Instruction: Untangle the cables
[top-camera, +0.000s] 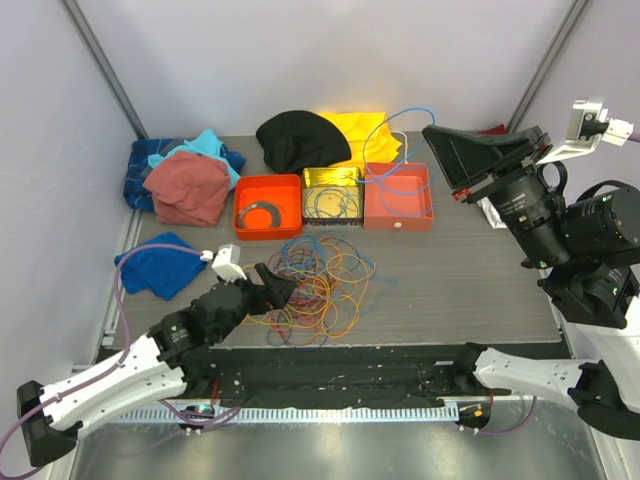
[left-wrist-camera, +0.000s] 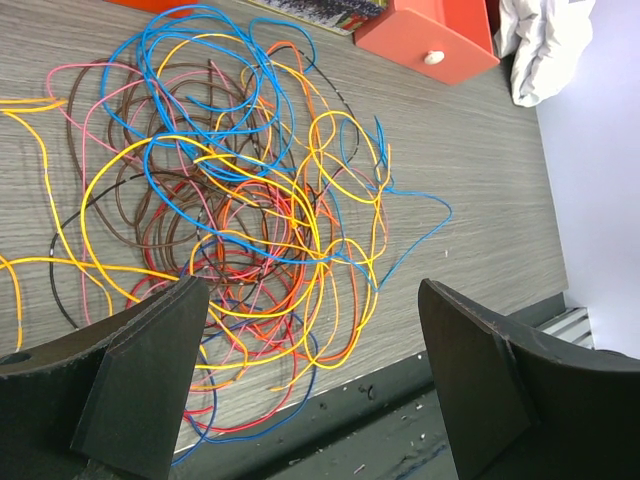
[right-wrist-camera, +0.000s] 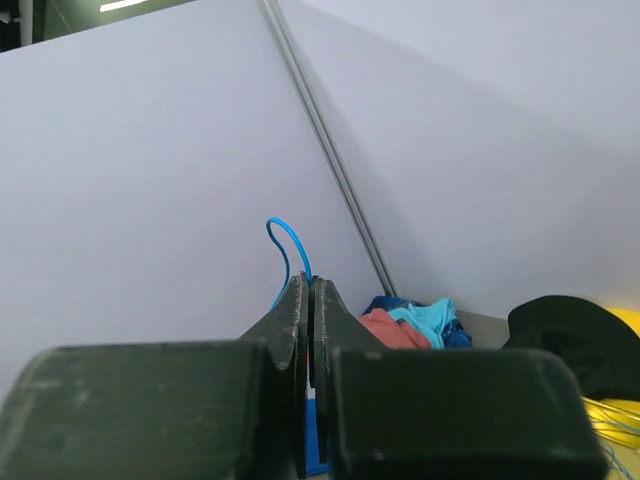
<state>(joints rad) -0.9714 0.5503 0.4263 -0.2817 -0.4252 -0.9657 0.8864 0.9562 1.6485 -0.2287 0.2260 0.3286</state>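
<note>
The cables (top-camera: 315, 285) lie in a loose tangle of orange, yellow, blue, red and brown loops near the table's front edge, filling the left wrist view (left-wrist-camera: 250, 200). My left gripper (top-camera: 278, 290) sits low at the tangle's left side, open, with nothing between its fingers (left-wrist-camera: 312, 300). My right gripper (top-camera: 428, 130) is raised at the back right, shut on a thin blue cable (top-camera: 385, 125). That cable arcs down toward the red box (top-camera: 398, 195). In the right wrist view the blue cable (right-wrist-camera: 283, 240) curls out above the closed gripper tips (right-wrist-camera: 311, 282).
An orange tray (top-camera: 245, 225) holding a grey coiled ring and a middle tray (top-camera: 332, 175) with more wires stand beside the red box. Black (top-camera: 300, 140), yellow (top-camera: 365, 130), red (top-camera: 188, 185) and blue (top-camera: 160, 265) cloths lie at the back and left.
</note>
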